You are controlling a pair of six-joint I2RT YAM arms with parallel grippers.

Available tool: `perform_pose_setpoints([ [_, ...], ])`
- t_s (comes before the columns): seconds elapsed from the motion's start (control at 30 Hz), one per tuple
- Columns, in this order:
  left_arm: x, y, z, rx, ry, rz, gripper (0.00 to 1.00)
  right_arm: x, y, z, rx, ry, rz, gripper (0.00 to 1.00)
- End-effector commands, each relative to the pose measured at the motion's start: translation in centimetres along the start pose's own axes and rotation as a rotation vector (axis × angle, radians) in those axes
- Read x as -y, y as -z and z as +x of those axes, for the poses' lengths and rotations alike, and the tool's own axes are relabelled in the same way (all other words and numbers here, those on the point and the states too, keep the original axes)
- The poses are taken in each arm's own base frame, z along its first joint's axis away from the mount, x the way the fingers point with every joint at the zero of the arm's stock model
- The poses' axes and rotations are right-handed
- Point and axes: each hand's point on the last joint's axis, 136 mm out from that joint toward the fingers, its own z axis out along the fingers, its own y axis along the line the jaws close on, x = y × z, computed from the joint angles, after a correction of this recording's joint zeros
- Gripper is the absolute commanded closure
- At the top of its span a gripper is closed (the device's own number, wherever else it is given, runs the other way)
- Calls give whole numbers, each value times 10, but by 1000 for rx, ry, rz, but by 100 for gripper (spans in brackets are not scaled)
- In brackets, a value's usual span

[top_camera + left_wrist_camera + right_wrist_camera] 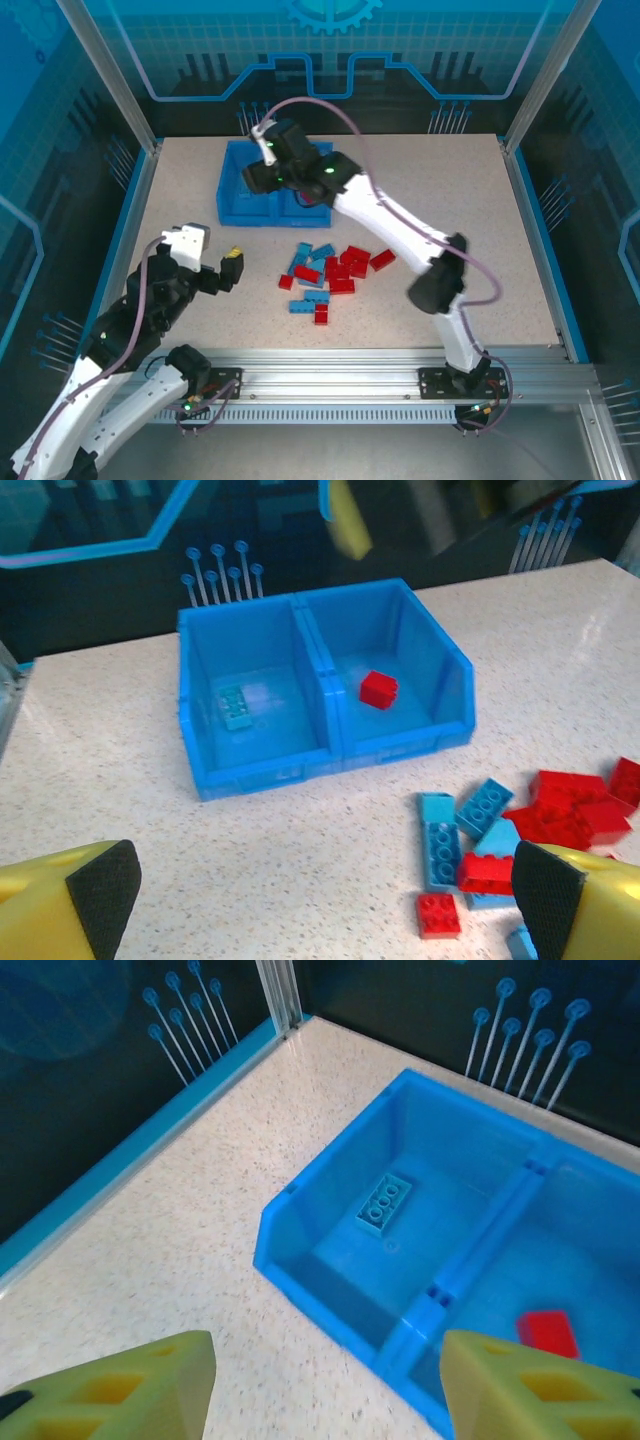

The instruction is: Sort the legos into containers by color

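The right arm [390,215] overhangs the far blue bin [240,205] and hides its inside from above. The wrist views show a blue brick [384,1203] in the left compartment and a red brick [548,1335] in the right. The right gripper [325,1400] stands parted and the left gripper [320,910] wide apart, both empty, and the loose legos [325,275] lie nearer.

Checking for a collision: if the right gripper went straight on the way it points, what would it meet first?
Probably the bin, its near wall by the divider, ahead of the right gripper; depth is unclear, so maybe the table before it.
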Motion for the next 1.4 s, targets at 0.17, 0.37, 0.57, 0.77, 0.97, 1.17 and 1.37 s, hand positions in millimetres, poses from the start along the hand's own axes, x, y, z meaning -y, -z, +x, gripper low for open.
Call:
perform_pose_setpoints([
  [0.17, 86, -2, -6, -79, 111, 474, 1, 83, 110, 118, -94, -127, 197, 24],
  [0.37, 112, -13, 25, -232, 291, 553, 1, 165, 127, 235, -160, -617, 328, 7],
  [0.57, 117, -20, 56, -280, 312, 547, 1, 201, 113, 292, -178, -1009, 567, 3],
  [0.77, 115, -20, 67, -315, 296, 531, 1, 222, 90, 303, -251, -1146, 734, 3],
  [0.97, 111, -24, 74, -314, 279, 506, 1, 230, 56, 308, -359, -1151, 761, 5],
  [1.17, 109, -29, 78, -319, 287, 483, 1, 234, 44, 339, -491, -1153, 869, 21],
  [1.37, 106, -31, 80, -316, 282, 467, 1, 228, 37, 359, -574, -1127, 860, 38],
])
